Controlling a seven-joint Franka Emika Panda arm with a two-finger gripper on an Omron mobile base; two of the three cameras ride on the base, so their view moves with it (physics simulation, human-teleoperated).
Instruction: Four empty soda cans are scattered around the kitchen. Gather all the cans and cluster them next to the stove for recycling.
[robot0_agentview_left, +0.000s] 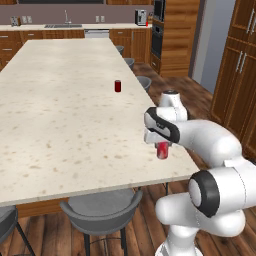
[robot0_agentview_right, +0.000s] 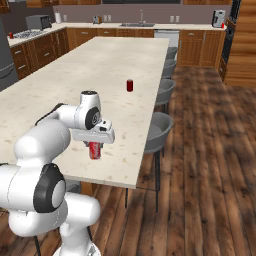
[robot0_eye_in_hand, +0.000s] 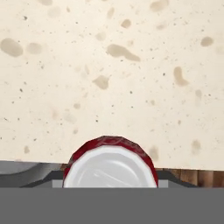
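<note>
My gripper (robot0_agentview_left: 162, 146) points down over the near right corner of the long speckled island (robot0_agentview_left: 60, 125) and is shut on a red soda can (robot0_agentview_left: 162, 152) with silvery ends. From the right, the held can (robot0_agentview_right: 95, 151) hangs under the gripper (robot0_agentview_right: 95, 146) just inside the island's edge. Its silvery top (robot0_eye_in_hand: 110, 165) sits at the bottom of the hand view, between the fingertips. A second red can (robot0_agentview_left: 118, 86) (robot0_agentview_right: 130, 85) stands upright mid-island. Far off on the left back counter, a third red can (robot0_agentview_right: 10, 35) stands beside the stove (robot0_agentview_right: 24, 34).
Grey stools line the island's right side (robot0_agentview_right: 160, 129) and near end (robot0_agentview_left: 102, 210). A back counter holds a sink (robot0_agentview_left: 62, 25) and a coffee machine (robot0_agentview_right: 218, 18). Wooden cabinets and a wall oven (robot0_agentview_left: 157, 35) stand to the right, across the wood floor.
</note>
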